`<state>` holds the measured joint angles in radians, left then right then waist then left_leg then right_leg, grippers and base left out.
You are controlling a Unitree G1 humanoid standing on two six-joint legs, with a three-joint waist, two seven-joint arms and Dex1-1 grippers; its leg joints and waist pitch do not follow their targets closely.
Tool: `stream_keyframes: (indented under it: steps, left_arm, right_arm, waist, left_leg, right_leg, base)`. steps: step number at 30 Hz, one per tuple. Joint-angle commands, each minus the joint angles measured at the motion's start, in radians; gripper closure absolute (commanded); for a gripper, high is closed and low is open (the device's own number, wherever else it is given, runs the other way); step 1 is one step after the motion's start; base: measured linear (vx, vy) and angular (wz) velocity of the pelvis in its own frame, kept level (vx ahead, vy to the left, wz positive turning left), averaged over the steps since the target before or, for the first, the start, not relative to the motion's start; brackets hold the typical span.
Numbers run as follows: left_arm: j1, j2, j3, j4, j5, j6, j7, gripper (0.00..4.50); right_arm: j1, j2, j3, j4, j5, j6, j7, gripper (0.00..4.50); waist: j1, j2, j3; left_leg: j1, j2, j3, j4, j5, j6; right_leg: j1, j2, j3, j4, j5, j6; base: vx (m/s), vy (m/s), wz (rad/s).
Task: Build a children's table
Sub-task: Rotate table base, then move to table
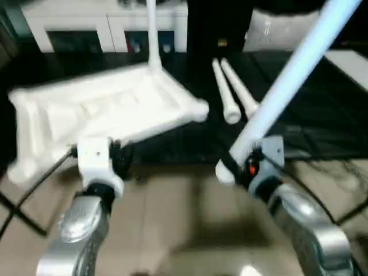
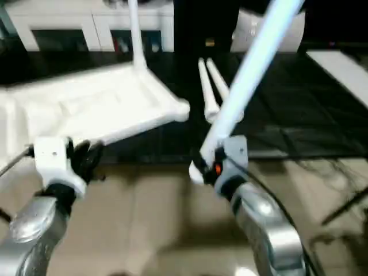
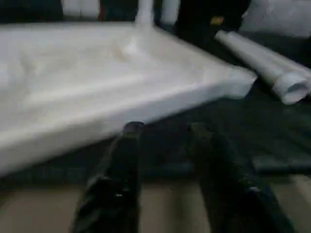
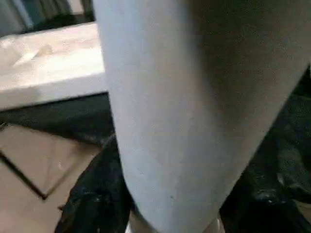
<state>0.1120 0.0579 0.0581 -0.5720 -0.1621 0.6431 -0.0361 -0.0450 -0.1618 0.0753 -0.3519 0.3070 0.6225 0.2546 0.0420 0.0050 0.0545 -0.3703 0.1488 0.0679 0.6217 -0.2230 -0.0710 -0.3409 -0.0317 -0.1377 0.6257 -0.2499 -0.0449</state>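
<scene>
White cabinets (image 1: 109,29) stand behind a dark mat (image 1: 322,115) where the tabletop (image 1: 103,112) lies underside up, one leg (image 1: 153,34) already upright in its far corner socket. Two more legs (image 1: 230,95) lie side by side on the mat, just beside it. The right end effector (image 1: 244,164) pinches a fourth leg (image 1: 287,80) near its lower end, slanted upward. The left end effector (image 3: 165,155) hovers near the tabletop's edge, fingers spread and empty. By my reckoning three legs remain to fit.
</scene>
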Motion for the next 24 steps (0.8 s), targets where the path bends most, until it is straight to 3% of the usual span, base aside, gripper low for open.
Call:
stream_keyframes:
  steps: [1,2,3,4,5,6,7,8,9,10,12,13,14,16,17,18,19,20,21,22,23,24]
  left_arm:
    - [-0.005,-0.006,0.001,-0.017,-0.003,-0.022,0.012,2.75]
    - [-0.001,-0.006,-0.005,-0.02,0.001,-0.026,0.011,2.75]
    - [0.003,-0.007,-0.011,-0.024,0.008,-0.029,0.014,2.75]
    - [0.005,-0.007,-0.013,-0.025,0.01,-0.03,0.015,2.75]
    - [0.01,-0.006,-0.018,-0.028,0.02,-0.031,0.024,2.75]
    - [0.012,-0.006,-0.022,-0.03,0.025,-0.031,0.028,2.75]
    - [0.015,-0.006,-0.023,-0.031,0.029,-0.037,0.03,2.75]
    - [0.016,-0.006,-0.024,-0.031,0.029,-0.039,0.03,2.75]
    - [0.019,-0.012,-0.022,-0.035,0.027,-0.041,0.032,2.75]
    - [0.017,-0.015,-0.021,-0.036,0.027,-0.046,0.031,2.75]
    - [0.012,-0.017,-0.018,-0.037,0.025,-0.05,0.028,2.75]
    - [0.008,-0.016,-0.02,-0.034,0.026,-0.055,0.026,2.75]
    - [0.003,-0.014,-0.023,-0.031,0.028,-0.057,0.024,2.75]
    - [-0.002,-0.01,-0.031,-0.027,0.032,-0.06,0.023,2.75]
    - [-0.005,-0.003,-0.042,-0.027,0.035,-0.06,0.018,2.75]
    - [-0.005,-0.003,-0.042,-0.027,0.035,-0.06,0.018,2.75]
    - [-0.006,0.001,-0.048,-0.028,0.037,-0.057,0.015,2.75]
    - [-0.006,0.003,-0.05,-0.027,0.038,-0.059,0.012,2.75]
    - [-0.006,0.003,-0.05,-0.026,0.038,-0.06,0.011,2.75]
    - [-0.007,0.004,-0.049,-0.025,0.038,-0.061,0.01,2.75]
    - [-0.008,0.006,-0.046,-0.022,0.038,-0.062,0.008,2.75]
    - [-0.011,0.009,-0.045,-0.02,0.037,-0.061,0.004,2.75]
  right_arm:
    - [-0.02,-0.007,0.002,-0.035,0.004,0.007,0.009,2.61]
    - [-0.021,-0.01,0.002,-0.035,0.005,0.009,0.01,2.61]
    - [-0.023,-0.013,0.003,-0.035,0.005,0.01,0.012,2.61]
    - [-0.023,-0.015,0.003,-0.035,0.005,0.01,0.013,2.61]
    - [-0.025,-0.017,0.005,-0.033,0.004,0.011,0.016,2.61]
    - [-0.027,-0.019,0.005,-0.032,0.005,0.012,0.018,2.61]
    - [-0.027,-0.019,0.005,-0.031,0.005,0.013,0.02,2.61]
    - [-0.028,-0.019,0.005,-0.031,0.006,0.013,0.021,2.61]
    - [-0.027,-0.018,0.008,-0.03,0.006,0.013,0.023,2.61]
    - [-0.027,-0.017,0.009,-0.03,0.007,0.013,0.024,2.61]
    - [-0.028,-0.015,0.012,-0.03,0.009,0.015,0.027,2.61]
    - [-0.029,-0.014,0.014,-0.03,0.01,0.015,0.027,2.61]
    - [-0.03,-0.012,0.015,-0.031,0.012,0.015,0.026,2.61]
    - [-0.03,-0.01,0.017,-0.032,0.015,0.016,0.025,2.61]
    - [-0.03,-0.008,0.016,-0.032,0.017,0.015,0.025,2.61]
    - [-0.03,-0.008,0.016,-0.032,0.017,0.015,0.025,2.61]
    - [-0.031,-0.005,0.014,-0.032,0.018,0.015,0.024,2.61]
    - [-0.032,-0.004,0.013,-0.03,0.018,0.014,0.024,2.61]
    - [-0.033,-0.004,0.012,-0.029,0.018,0.014,0.024,2.61]
    - [-0.034,-0.004,0.012,-0.028,0.017,0.013,0.023,2.61]
    - [-0.035,-0.004,0.012,-0.026,0.016,0.011,0.023,2.61]
    - [-0.037,-0.004,0.012,-0.024,0.015,0.01,0.023,2.61]
  waist:
    - [0.004,-0.006,-0.036]
    - [0.013,0.002,-0.033]
    - [0.013,0.0,-0.03]
    - [0.02,-0.006,-0.027]
    - [0.02,-0.007,-0.022]
    - [0.02,-0.007,-0.024]
    - [0.021,-0.008,-0.018]
    - [0.018,-0.007,-0.027]
    - [0.02,-0.002,-0.019]
    - [0.017,-0.006,-0.03]
    - [0.019,-0.008,-0.037]
    - [0.021,-0.011,-0.043]
    - [0.027,-0.01,-0.051]
    - [0.032,-0.013,-0.062]
    - [0.034,-0.009,-0.064]
    - [0.03,-0.009,-0.07]
    - [0.021,-0.009,-0.075]
    - [-0.002,0.003,-0.085]
    - [-0.018,0.003,-0.079]
    - [-0.027,-0.008,-0.083]
    - [-0.033,-0.023,-0.086]
    - [-0.026,-0.042,-0.063]
  left_leg:
    - [-0.015,0.091,-0.025,-0.094,-0.272,0.042]
    - [-0.002,0.083,-0.015,-0.092,-0.321,0.022]
    - [0.001,0.08,-0.01,-0.092,-0.345,0.016]
    - [0.013,0.076,0.001,-0.094,-0.393,0.009]
    - [0.034,0.073,0.011,-0.096,-0.454,0.006]
    - [0.039,0.071,0.015,-0.098,-0.459,0.009]
    - [0.056,0.073,0.018,-0.108,-0.506,0.018]
    - [0.059,0.073,0.02,-0.115,-0.493,0.03]
    - [0.06,0.077,0.019,-0.121,-0.501,0.031]
    - [0.066,0.082,0.02,-0.128,-0.475,0.04]
    - [0.061,0.084,0.026,-0.134,-0.387,0.063]
    - [0.048,0.075,0.035,-0.13,-0.291,0.084]
    - [0.044,0.062,0.045,-0.119,-0.189,0.107]
    - [0.038,0.045,0.049,-0.102,-0.058,0.147]
    - [0.044,0.044,0.047,-0.1,-0.024,0.16]
    - [0.056,0.044,0.036,-0.096,0.047,0.201]
    - [0.087,0.052,0.014,-0.094,0.123,0.265]
    - [0.175,0.089,-0.043,-0.086,0.242,0.382]
    - [0.229,0.13,-0.079,-0.092,0.234,0.443]
    - [0.278,0.19,-0.127,-0.093,0.297,0.552]
    - [0.281,0.188,-0.121,-0.077,0.335,0.565]
    - [0.188,0.069,-0.021,-0.051,0.22,0.471]
  right_leg:
    - [0.04,-0.142,0.091,-0.121,-0.33,-0.01]
    - [0.039,-0.145,0.092,-0.126,-0.407,-0.013]
    - [0.038,-0.144,0.092,-0.13,-0.454,-0.008]
    - [0.039,-0.141,0.088,-0.141,-0.561,0.01]
    - [0.036,-0.131,0.079,-0.154,-0.641,0.022]
    - [0.045,-0.128,0.076,-0.158,-0.643,0.022]
    - [0.046,-0.115,0.067,-0.164,-0.655,0.02]
    - [0.065,-0.112,0.068,-0.165,-0.609,0.009]
    - [0.062,-0.111,0.068,-0.166,-0.598,0.005]
    - [0.076,-0.109,0.072,-0.16,-0.528,-0.015]
    - [0.09,-0.106,0.08,-0.15,-0.411,-0.053]
    - [0.109,-0.103,0.084,-0.143,-0.331,-0.075]
    - [0.122,-0.1,0.085,-0.14,-0.257,-0.086]
    - [0.14,-0.089,0.083,-0.129,-0.146,-0.085]
    - [0.139,-0.083,0.08,-0.124,-0.112,-0.081]
    - [0.139,-0.069,0.07,-0.109,-0.034,-0.058]
    - [0.12,-0.052,0.06,-0.082,0.038,-0.025]
    - [0.035,-0.04,0.043,-0.024,0.048,0.015]
    - [-0.039,-0.05,0.046,0.01,-0.04,0.022]
    - [-0.113,-0.089,0.079,0.069,-0.138,0.066]
    - [-0.137,-0.107,0.105,0.073,-0.114,0.075]
    - [-0.078,-0.116,0.143,-0.007,0.01,0.035]
  base:
    - [0.0,0.0,0.0]
    - [0.0,0.0,0.0]
    - [0.0,0.0,0.0]
    - [0.0,0.0,0.0]
    - [0.0,0.0,0.0]
    - [0.0,0.0,0.0]
    - [0.067,0.021,-0.02]
    - [0.075,0.026,-0.03]
    - [0.075,0.026,-0.03]
    - [0.084,0.033,-0.04]
    - [0.095,0.032,-0.02]
    - [0.12,0.028,-0.04]
    - [0.134,0.025,-0.02]
    - [0.138,0.024,0.0]
    - [0.155,0.024,0.02]
    - [0.155,0.024,0.02]
    - [0.196,0.018,0.03]
    - [0.214,-0.007,0.07]
    - [0.214,-0.007,0.07]
    - [0.185,-0.059,0.08]
    - [0.091,-0.067,0.03]
    - [0.091,-0.067,0.03]
